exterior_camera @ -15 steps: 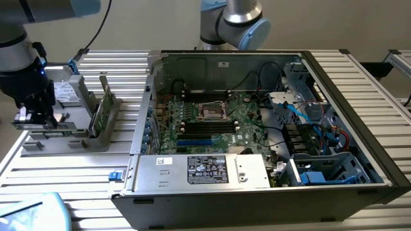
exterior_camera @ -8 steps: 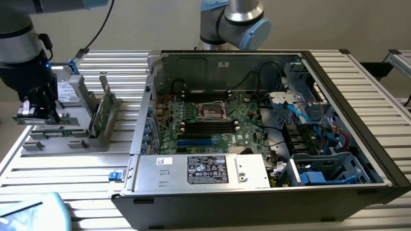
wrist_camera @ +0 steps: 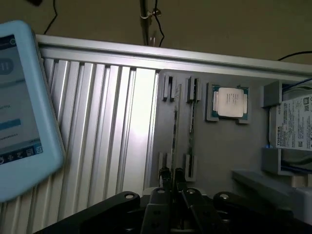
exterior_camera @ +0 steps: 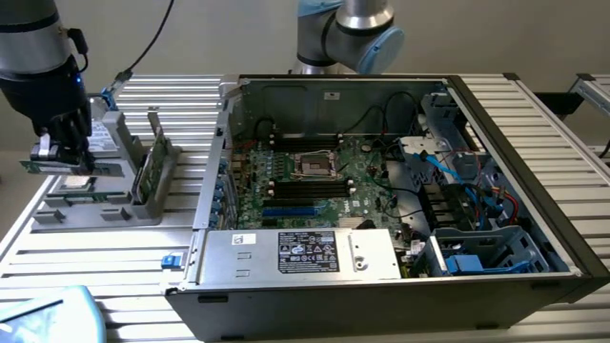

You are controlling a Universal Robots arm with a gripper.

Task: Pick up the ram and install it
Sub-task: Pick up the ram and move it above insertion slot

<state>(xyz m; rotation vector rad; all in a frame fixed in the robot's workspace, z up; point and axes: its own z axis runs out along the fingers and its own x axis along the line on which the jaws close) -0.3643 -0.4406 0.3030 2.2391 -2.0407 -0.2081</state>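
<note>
— What is the tool (exterior_camera: 59,161) (wrist_camera: 172,178) doing?
— It is squeezed tight on the thin green ram (exterior_camera: 31,167) (wrist_camera: 174,126).
— Where is that?
— Up over the gray tray (exterior_camera: 96,214), near the worktop's (exterior_camera: 114,250) edge on the exterior view's left.

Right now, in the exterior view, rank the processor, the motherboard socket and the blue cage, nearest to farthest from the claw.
1. Processor: on the tray, right by the claw that holds the ram.
2. Socket: middle of the case.
3. Blue cage: case's corner, exterior view's right.
</note>
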